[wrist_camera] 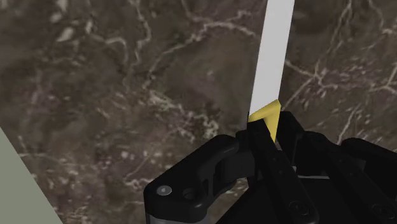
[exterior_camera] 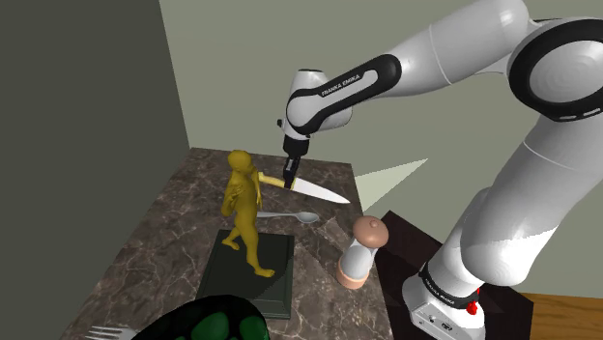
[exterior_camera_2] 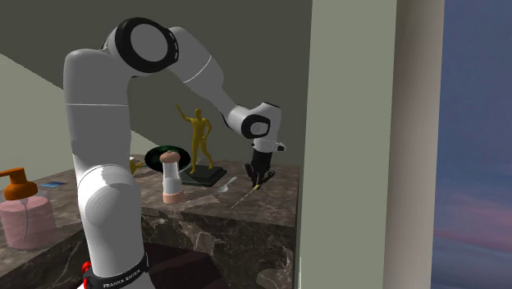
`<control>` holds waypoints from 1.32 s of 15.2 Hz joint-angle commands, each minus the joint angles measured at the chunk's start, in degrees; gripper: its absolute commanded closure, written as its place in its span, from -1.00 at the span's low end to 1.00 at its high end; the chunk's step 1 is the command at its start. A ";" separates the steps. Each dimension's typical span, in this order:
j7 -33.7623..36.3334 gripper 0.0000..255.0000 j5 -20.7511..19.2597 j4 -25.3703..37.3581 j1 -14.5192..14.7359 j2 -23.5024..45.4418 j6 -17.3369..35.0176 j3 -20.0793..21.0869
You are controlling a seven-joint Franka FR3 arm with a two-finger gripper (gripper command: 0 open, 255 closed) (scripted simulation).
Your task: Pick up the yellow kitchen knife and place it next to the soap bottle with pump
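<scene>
One knife (exterior_camera: pixel 311 190) is in the end effector (exterior_camera: pixel 288 178). Its two black fingers (wrist_camera: pixel 264 149) are pinched tight on the yellow handle, right where the white blade starts. The blade sticks out free over the dark stone table (exterior_camera: pixel 164 241), near a spoon (exterior_camera: pixel 290 216) and a yellow statue of a man (exterior_camera: pixel 244 208). I think the knife is light, stiff and thin. The handle looks smooth, so it may slip or turn in the grip. The long blade could tip down, and its point is sharp. The pink soap bottle (exterior_camera_2: pixel 26 215) stands well apart, on the other side of the arm's stand, so a slow carry seems best.
</scene>
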 commanded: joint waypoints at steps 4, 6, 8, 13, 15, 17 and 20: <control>0.28 1.00 -0.30 0.36 -0.14 -0.54 -1.32 -0.13; 0.63 1.00 -0.53 0.96 -0.17 -1.44 -2.80 -0.17; 0.97 1.00 -0.75 1.61 -0.21 -2.30 -4.29 -0.21; 1.79 1.00 -1.25 3.45 -0.30 -4.23 -8.00 -0.30; 2.10 1.00 -1.43 4.28 -0.34 -4.92 -9.49 -0.33; 2.40 1.00 -1.60 5.15 -0.38 -5.57 -10.98 -0.36; 2.84 1.00 -1.83 6.54 -0.43 -6.44 -13.22 -0.41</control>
